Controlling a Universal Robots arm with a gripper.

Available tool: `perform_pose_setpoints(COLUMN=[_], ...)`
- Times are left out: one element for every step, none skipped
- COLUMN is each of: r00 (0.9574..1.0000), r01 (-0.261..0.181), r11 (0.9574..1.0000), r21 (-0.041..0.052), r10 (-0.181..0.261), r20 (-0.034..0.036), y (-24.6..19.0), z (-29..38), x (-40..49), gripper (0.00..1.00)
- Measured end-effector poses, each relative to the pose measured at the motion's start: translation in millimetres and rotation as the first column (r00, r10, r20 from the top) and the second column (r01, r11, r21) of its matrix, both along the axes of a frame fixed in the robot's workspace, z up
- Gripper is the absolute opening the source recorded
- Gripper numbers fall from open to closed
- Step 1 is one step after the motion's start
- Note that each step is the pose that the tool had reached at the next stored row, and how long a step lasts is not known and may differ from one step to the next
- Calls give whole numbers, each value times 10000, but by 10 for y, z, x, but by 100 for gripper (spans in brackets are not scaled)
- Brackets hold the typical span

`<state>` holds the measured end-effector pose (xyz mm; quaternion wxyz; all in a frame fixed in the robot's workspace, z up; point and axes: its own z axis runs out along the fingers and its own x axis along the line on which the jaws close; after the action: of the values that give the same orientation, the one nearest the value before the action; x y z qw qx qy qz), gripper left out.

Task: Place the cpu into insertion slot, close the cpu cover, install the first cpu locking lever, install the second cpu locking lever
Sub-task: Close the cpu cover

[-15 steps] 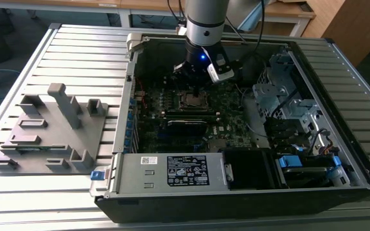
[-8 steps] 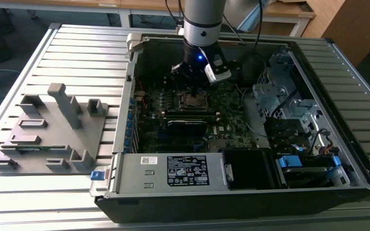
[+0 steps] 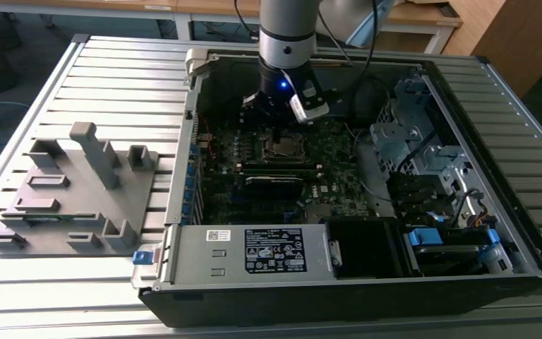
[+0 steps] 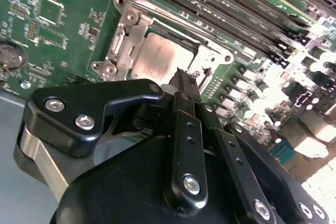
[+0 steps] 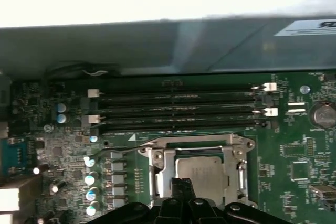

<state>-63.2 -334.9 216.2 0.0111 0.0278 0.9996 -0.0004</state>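
The cpu (image 5: 202, 176) (image 4: 157, 59) lies flat in the insertion slot (image 3: 284, 147) (image 5: 240, 141) on the green motherboard. The cpu cover (image 5: 157, 167) (image 4: 128, 30) is down over it, and the grey chip top shows through its square window. A thin wire locking lever (image 5: 121, 151) runs along one side of the socket, and I cannot tell whether it is latched. My gripper (image 4: 184, 76) (image 5: 181, 184) (image 3: 276, 127) hangs just above the socket's edge. Its black fingertips are together with nothing seen between them.
Long black memory slots (image 5: 178, 111) (image 4: 236, 19) run beside the socket. The open case holds a grey box with a white label (image 3: 252, 251), a drive cage (image 3: 412, 141) and cables. A grey fixture (image 3: 73, 191) stands on the slatted table at the exterior view's left.
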Motion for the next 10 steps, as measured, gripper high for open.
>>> perform_pose_setpoints(r00=[10000, 10000, 10000, 10000, 10000, 10000, 10000, 10000, 10000, 10000], r01=[0, 0, 0, 0, -1, 0, -1, 0, 0, 0], r11=[10000, 10000, 10000, 10000, 10000, 10000, 10000, 10000, 10000, 10000], r21=[-1, -2, -1, -1, -2, -2, -1, 0, 0, -1], r10=[0, 0, 0, 0, 1, 0, 1, 0, 0, 0], r20=[-1, -1, -1, -1, -2, -2, -1, 0, 0, -1], y=[0, 0, 0, -1, -4, -7, -9, -10, -10, -11], z=[0, -2, -6, -11, -14, -17, -21, -25, -33, -40], x=[-7, -18, -28, -34, -38, -43, -49, -56, -64, -72], gripper=[10, 10, 10, 10, 10, 10, 10, 10, 10, 10])
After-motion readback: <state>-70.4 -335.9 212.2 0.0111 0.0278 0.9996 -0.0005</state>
